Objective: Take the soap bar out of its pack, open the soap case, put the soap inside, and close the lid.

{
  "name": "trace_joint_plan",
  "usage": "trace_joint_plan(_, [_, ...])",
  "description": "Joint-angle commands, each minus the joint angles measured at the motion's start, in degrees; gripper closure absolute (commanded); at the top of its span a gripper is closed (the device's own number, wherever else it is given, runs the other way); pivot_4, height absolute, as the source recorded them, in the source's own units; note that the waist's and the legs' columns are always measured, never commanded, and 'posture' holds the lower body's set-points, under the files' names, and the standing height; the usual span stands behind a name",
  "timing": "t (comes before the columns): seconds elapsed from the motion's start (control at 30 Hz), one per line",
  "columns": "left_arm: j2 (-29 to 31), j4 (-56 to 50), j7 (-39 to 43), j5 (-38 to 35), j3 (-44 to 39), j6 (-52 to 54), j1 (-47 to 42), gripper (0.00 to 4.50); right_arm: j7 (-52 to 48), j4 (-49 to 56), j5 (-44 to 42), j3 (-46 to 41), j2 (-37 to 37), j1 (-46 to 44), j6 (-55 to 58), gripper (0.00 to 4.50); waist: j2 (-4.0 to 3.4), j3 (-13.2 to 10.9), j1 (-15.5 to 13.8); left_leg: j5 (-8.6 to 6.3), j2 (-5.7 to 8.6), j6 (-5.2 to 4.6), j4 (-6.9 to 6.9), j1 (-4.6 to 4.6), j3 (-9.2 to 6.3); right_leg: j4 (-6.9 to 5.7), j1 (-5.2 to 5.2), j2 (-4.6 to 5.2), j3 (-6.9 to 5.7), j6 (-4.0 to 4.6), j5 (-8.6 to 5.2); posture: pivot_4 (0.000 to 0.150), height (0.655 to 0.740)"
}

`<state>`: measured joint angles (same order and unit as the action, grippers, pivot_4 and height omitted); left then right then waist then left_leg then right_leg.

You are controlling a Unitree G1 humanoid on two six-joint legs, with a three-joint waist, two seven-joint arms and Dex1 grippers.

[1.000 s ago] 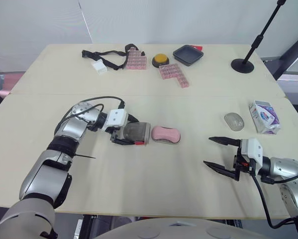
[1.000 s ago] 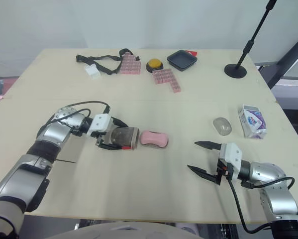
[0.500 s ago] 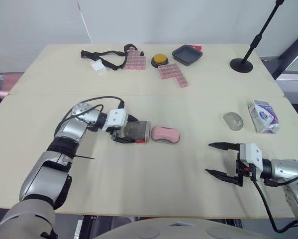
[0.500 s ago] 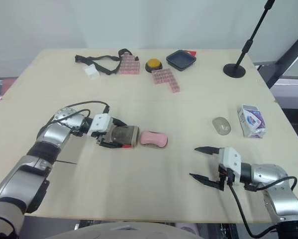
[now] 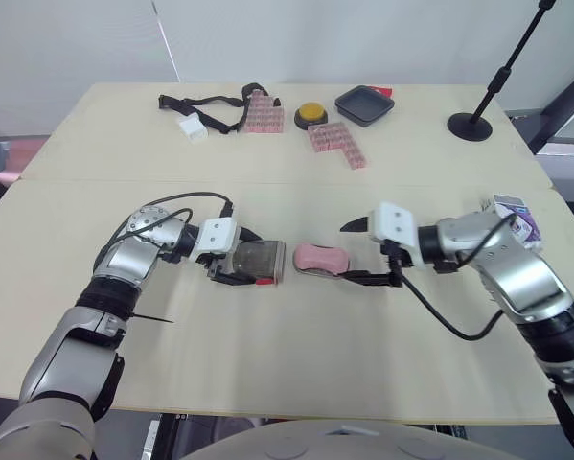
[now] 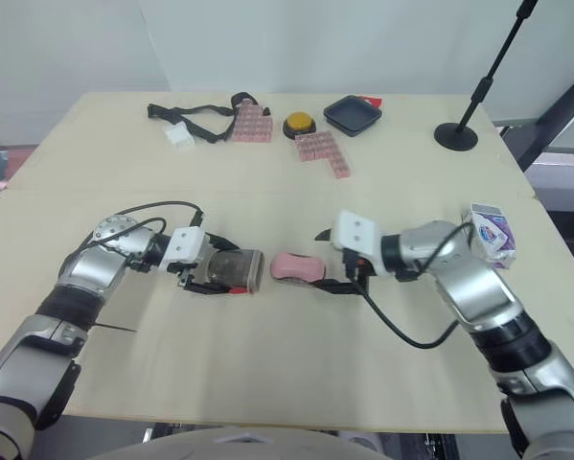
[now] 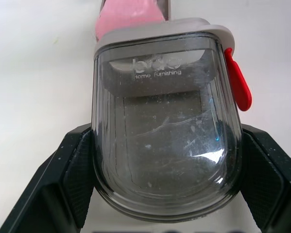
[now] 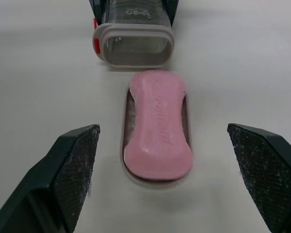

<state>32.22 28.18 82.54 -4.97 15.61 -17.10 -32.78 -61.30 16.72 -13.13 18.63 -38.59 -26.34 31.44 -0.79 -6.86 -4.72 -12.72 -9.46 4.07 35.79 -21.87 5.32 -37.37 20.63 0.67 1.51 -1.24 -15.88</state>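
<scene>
Now the right end effector [image 5: 346, 254] (fingers spread) has swung beside the soap [image 5: 320, 257].

Glossy clear plastic case [image 7: 164, 136], matt soap [image 8: 157, 124]

This looks like a robotics lab or test bench rather than a home: two plain pale tables [image 5: 296, 374] are pushed together edge to edge in front of bare white panels [image 5: 76, 38], with no furnishing around them. Along the far edge sit unrelated props: a yellow push button [image 5: 310, 115], a black tray [image 5: 363, 103], pink block pieces [image 5: 336, 144], a black strap [image 5: 205, 103] and a black stand [image 5: 475, 123] on a round base. A pink soap bar [image 5: 320, 257] and a clear soap case [image 5: 258, 261] on the bare tabletop read as test items.
</scene>
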Motion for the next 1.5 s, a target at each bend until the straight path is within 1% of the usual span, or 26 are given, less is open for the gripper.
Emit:
trace_joint_plan(0.03, [0.0,-1.6,-0.4,-0.8,-0.7,-0.3,0.1,1.03,1.7,0.1,1.8,3.1,1.9,-3.7,4.5,0.0,0.0,0.0,0.0,0.0,0.0,0.0,0.0,-0.05,0.0,0.0,0.05,0.0,0.0,0.0,0.0,0.15,0.74])
trace_joint_plan(0.2, [-0.1,-2.3,-0.6,-0.8,-0.6,-0.1,0.4,1.03,3.4,-2.1,4.3,6.8,3.8,-5.7,7.7,0.0,0.0,0.0,0.0,0.01,-0.01,0.03,0.0,-0.08,0.02,-0.04,0.1,0.0,0.01,0.0,0.0,0.15,0.74])
trace_joint_plan(0.43, [0.4,-2.9,-0.5,-1.0,-0.9,0.1,0.7,1.03,7.1,-2.9,4.5,7.8,6.6,-5.6,14.2,0.0,0.0,0.0,0.1,0.02,-0.01,0.04,0.0,-0.09,0.02,-0.04,0.11,0.0,0.01,0.0,0.0,0.15,0.74])
trace_joint_plan(0.8, [0.4,-2.7,-0.7,-0.8,-0.9,0.0,0.4,1.03,9.5,-4.4,5.4,8.9,7.5,-4.1,15.1,0.0,0.0,0.0,0.1,0.04,-0.02,0.07,0.0,-0.06,0.02,-0.08,0.1,-0.01,0.02,0.0,0.0,0.15,0.74])
trace_joint_plan(0.87, [0.4,-2.7,-0.7,-0.9,-0.9,0.0,0.4,1.03,9.5,-4.4,5.6,9.0,7.3,-3.8,14.7,0.53,0.0,0.0,0.1,0.04,-0.02,0.07,0.0,-0.04,0.02,-0.09,0.09,-0.01,0.02,0.0,0.0,0.15,0.74])
trace_joint_plan(0.9, [0.4,-2.6,-0.7,-0.8,-0.8,-0.1,0.4,1.03,9.5,-4.4,5.6,9.1,7.1,-3.7,14.5,0.72,0.0,0.0,0.1,0.04,-0.02,0.08,0.0,-0.04,0.02,-0.09,0.09,-0.01,0.03,0.0,0.0,0.15,0.74])
trace_joint_plan(1.0, [0.4,-2.4,-0.8,-0.7,-0.8,-0.3,0.4,1.03,9.1,-4.2,5.3,9.0,6.5,-3.4,14.4,1.74,0.01,0.0,0.1,0.04,-0.02,0.07,0.0,-0.03,0.02,-0.09,0.08,-0.01,0.02,0.0,0.0,0.15,0.74])
trace_joint_plan(1.03, [0.4,-2.4,-0.9,-0.6,-0.8,-0.4,0.5,1.03,9.0,-4.2,5.4,9.1,6.3,-3.4,14.2,1.95,0.01,0.0,0.1,0.04,-0.02,0.08,0.0,-0.01,0.02,-0.08,0.07,-0.01,0.02,0.0,0.0,0.15,0.74])
trace_joint_plan(1.3, [0.1,-2.0,-1.6,-0.5,-0.8,-0.7,0.5,1.03,6.9,-4.5,5.9,9.3,4.3,-4.1,11.3,1.98,0.01,0.0,-0.1,0.04,-0.01,0.07,0.0,-0.01,0.02,-0.08,0.04,0.0,0.01,0.0,0.0,0.15,0.74])
trace_joint_plan(1.37, [-0.1,-1.9,-2.0,-0.6,-0.9,-0.5,0.5,1.03,5.2,-4.1,5.7,9.0,3.2,-5.0,10.0,1.98,0.01,0.0,-0.1,0.04,-0.01,0.07,0.0,-0.02,0.02,-0.08,0.04,0.0,0.01,0.0,0.0,0.15,0.74])
trace_joint_plan(1.5, [-0.2,-1.4,-2.6,0.0,-0.7,-1.4,0.4,1.03,-1.2,-2.5,6.0,9.6,-1.6,-7.0,5.4,1.98,0.01,0.0,-0.1,0.04,-0.01,0.07,0.01,-0.03,0.02,-0.08,0.04,0.0,0.0,0.0,0.0,0.15,0.74])
